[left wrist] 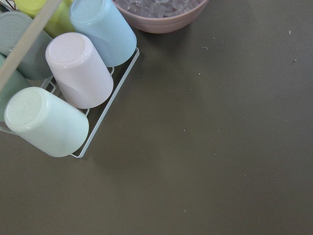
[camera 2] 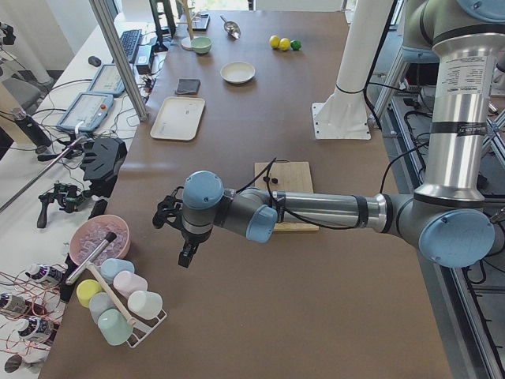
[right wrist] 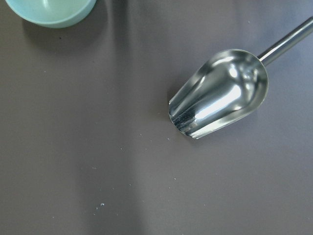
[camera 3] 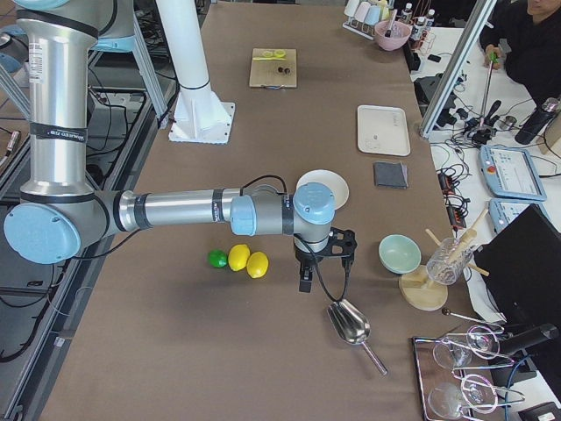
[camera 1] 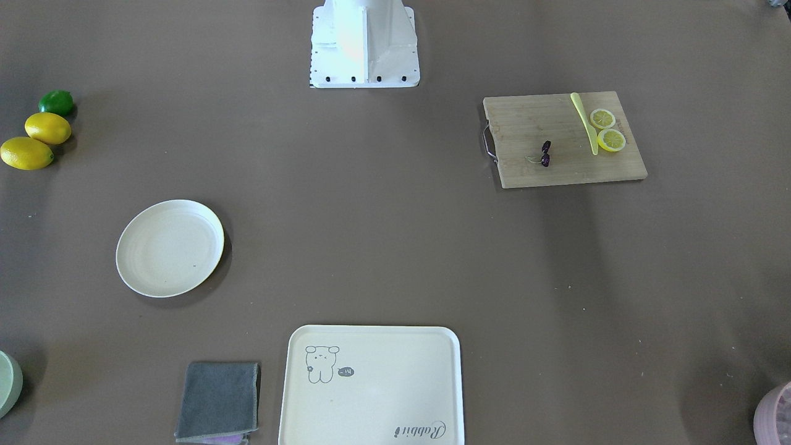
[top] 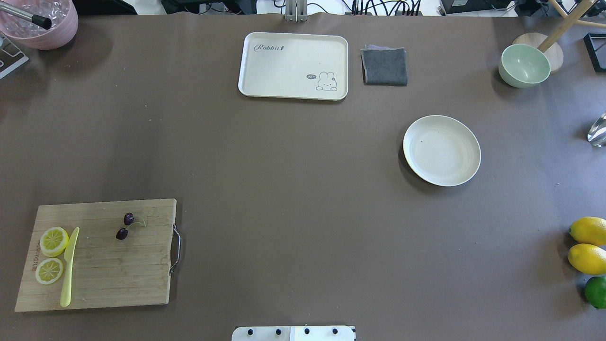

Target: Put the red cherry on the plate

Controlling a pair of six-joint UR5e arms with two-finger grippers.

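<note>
The red cherry, a dark maroon pair on a thin green stem, lies on a wooden cutting board. The round cream plate sits bare on the opposite half of the table. Neither gripper shows in the overhead or front views. In the exterior left view my left gripper hangs over the table's end near a cup rack, far from the cherry. In the exterior right view my right gripper hangs past the plate, near a metal scoop. Both are open.
Two lemon slices and a yellow knife share the board. A cream tray, a grey cloth, a pale green bowl, a pink bowl, lemons and a lime sit around the edges. The robot base stands mid-table.
</note>
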